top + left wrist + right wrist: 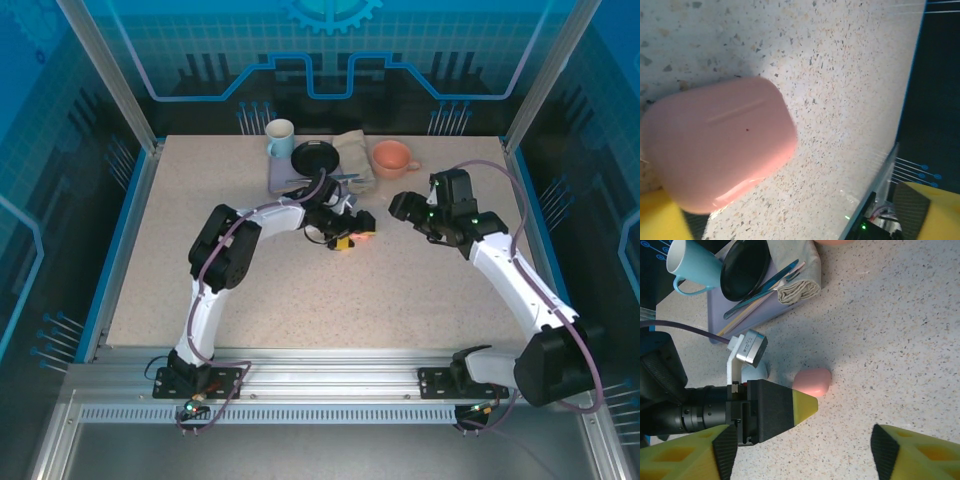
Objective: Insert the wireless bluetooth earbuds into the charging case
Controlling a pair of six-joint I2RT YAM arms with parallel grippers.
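The speckled worktop (420, 290) carries everything. Both arms reach to its middle. The left claw (350, 238) points to the right and the right claw (400, 208) faces it, a little apart.

At the far edge lies a purple tray (752, 310), partly covered by a folded cloth (797, 277) and a black plate (745, 267). Thin blue sticks (765, 285) lie beside the plate; what they are is hard to say. A light blue mug (690, 265) stands at the tray's corner, cut off by the picture's edge. In the top view an orange mug (392, 158) stands right of the cloth.

The pink case (715, 145) lies on the worktop with its lid shut, so what is inside is hidden. In the left wrist view it is very near and blurred. It sits toward the left yellow fingertip (660, 215), and I cannot tell whether they touch. The other fingertip is far off in the opposite corner, so the left claw stands wide apart and clamps nothing.

From the right wrist the case (812, 381) is just beyond one yellow finger (805, 406) of the left claw. The right claw (805, 452) is spread wide, with bare worktop between its fingers.

A small white rounded thing (756, 372) is half hidden behind the left camera bracket; I cannot tell what it is
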